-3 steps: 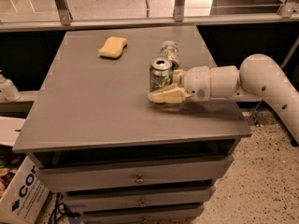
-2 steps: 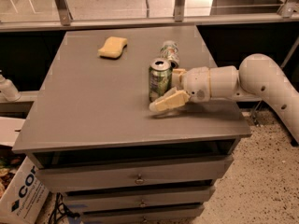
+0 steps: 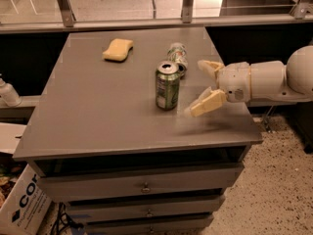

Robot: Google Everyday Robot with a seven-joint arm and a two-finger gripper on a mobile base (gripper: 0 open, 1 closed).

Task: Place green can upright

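The green can [image 3: 167, 85] stands upright on the grey table top [image 3: 98, 106], right of centre, its silver top rim up. My gripper [image 3: 201, 88] is just right of the can, a small gap away, with its two pale fingers spread wide and nothing between them. The white arm [image 3: 266, 81] reaches in from the right edge, low over the table.
A smaller pale can [image 3: 178, 55] lies on its side right behind the green can. A yellow sponge [image 3: 118, 49] lies at the back of the table. Drawers [image 3: 142, 185] are below the top. A cardboard box [image 3: 22, 207] stands on the floor at lower left.
The gripper has opened a little wider and drawn back from the green can to the right. The can stays standing upright.
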